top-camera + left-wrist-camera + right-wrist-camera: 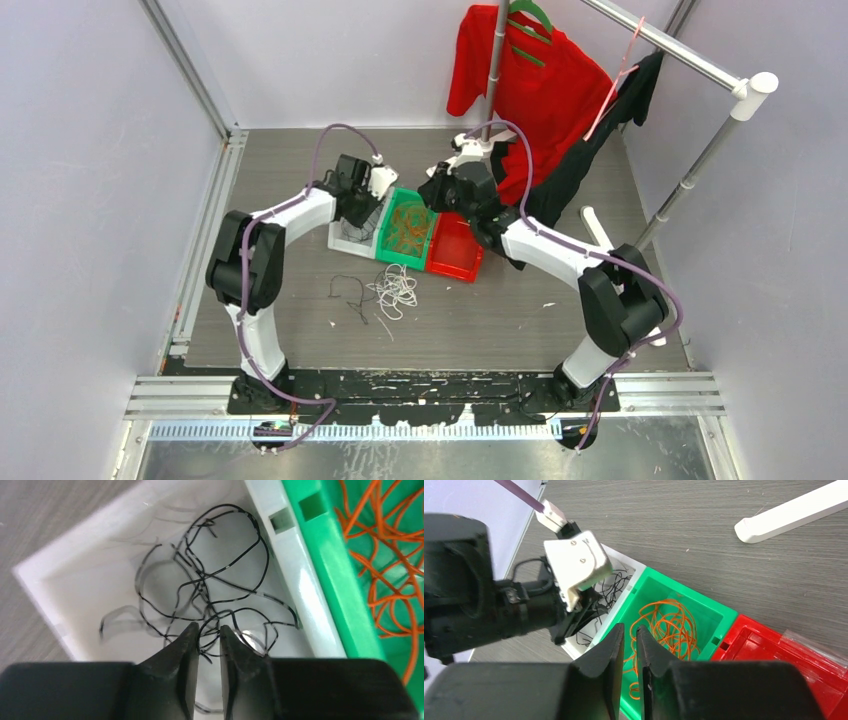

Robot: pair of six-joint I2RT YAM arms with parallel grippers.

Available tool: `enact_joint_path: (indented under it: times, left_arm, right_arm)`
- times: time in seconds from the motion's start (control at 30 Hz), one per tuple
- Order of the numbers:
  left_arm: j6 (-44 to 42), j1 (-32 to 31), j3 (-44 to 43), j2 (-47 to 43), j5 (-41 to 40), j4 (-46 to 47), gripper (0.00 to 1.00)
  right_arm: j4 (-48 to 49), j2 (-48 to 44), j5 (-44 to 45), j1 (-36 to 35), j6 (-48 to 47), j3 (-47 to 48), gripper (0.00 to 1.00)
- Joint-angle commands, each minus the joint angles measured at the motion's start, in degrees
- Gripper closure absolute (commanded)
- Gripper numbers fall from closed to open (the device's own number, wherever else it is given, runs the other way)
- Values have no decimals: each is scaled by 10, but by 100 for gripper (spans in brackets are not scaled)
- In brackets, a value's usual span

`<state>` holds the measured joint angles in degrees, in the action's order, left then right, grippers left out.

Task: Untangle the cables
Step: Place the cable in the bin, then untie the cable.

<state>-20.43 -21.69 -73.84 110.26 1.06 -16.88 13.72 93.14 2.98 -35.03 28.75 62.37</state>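
Black cables point(215, 580) tangled in white bin point(75, 595); orange cables point(405, 232) coiled in green bin point(400, 262); white cables point(397, 290) and black strands point(350, 292) loose on table point(500, 320).

1. No writing, label, brand, number or sign could be read in any of the three views.

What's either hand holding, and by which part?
Nothing gripped. Left hand: jaws apart over the white bin, a black cable loop lying loose between them. Right hand: jaws slightly apart, empty, above the green bin.
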Motion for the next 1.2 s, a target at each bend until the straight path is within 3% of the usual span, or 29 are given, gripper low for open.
enact_joint_path:
  times: [0.0,0.17,0.3,0.43,0.57,0.7,0.93,1.17]
  left_arm:
    - [-9,-2,-60,-77,14,-62,67]
    - [-8,-2,-83,-115,22,-120,39]
    - [-10,-1,-100,-131,44,-170,30]
    - [-7,4,-122,-139,92,-219,28]
    - [2,32,-158,-150,188,-294,27]
    - [-69,68,-165,-177,281,-415,26]
    - [-260,81,6,-292,373,-537,27]
    - [-312,2,147,-351,285,-457,28]
  right_arm:
    - [28,-41,0,3,-6,-2,78]
    - [21,-54,-1,2,-7,-10,74]
    - [18,-60,-1,3,-7,-22,73]
    - [15,-69,-4,2,-7,-39,71]
    - [14,-79,-10,-8,-20,-51,68]
    - [19,-81,-10,-32,-31,-62,67]
    - [26,-84,15,-87,-38,-89,67]
    - [30,-119,24,-106,-20,-140,68]
